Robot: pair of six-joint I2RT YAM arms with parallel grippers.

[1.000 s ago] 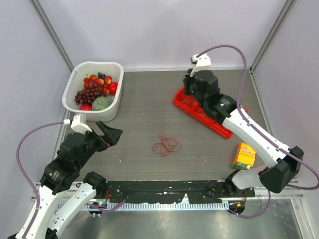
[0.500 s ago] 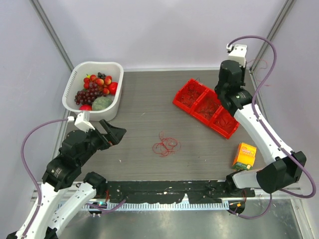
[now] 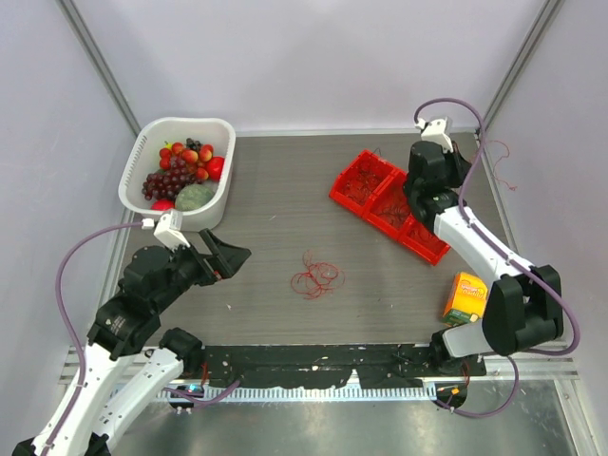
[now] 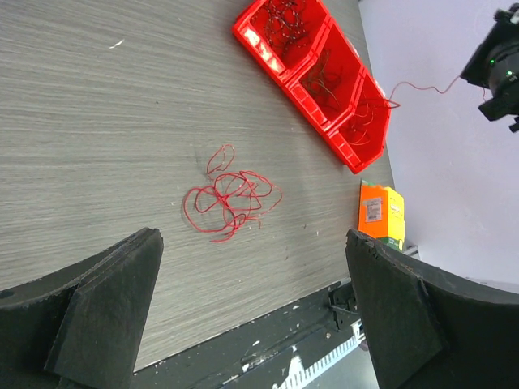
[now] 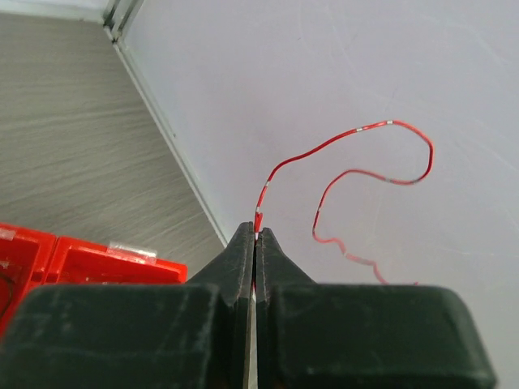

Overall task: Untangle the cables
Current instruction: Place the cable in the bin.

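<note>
Lifted off the red bins (image 3: 423, 245), my right jaws pinch one freed wire (image 5: 357, 134), left jaws wide near the tangle (image 4: 229, 194); next, probably, binning it.

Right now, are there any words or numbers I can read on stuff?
Nothing reads clearly.
Orange box: printing on top and a grey label, both too blurred to read.
Red bins: small white marks on the front wall, too small to read.
</note>
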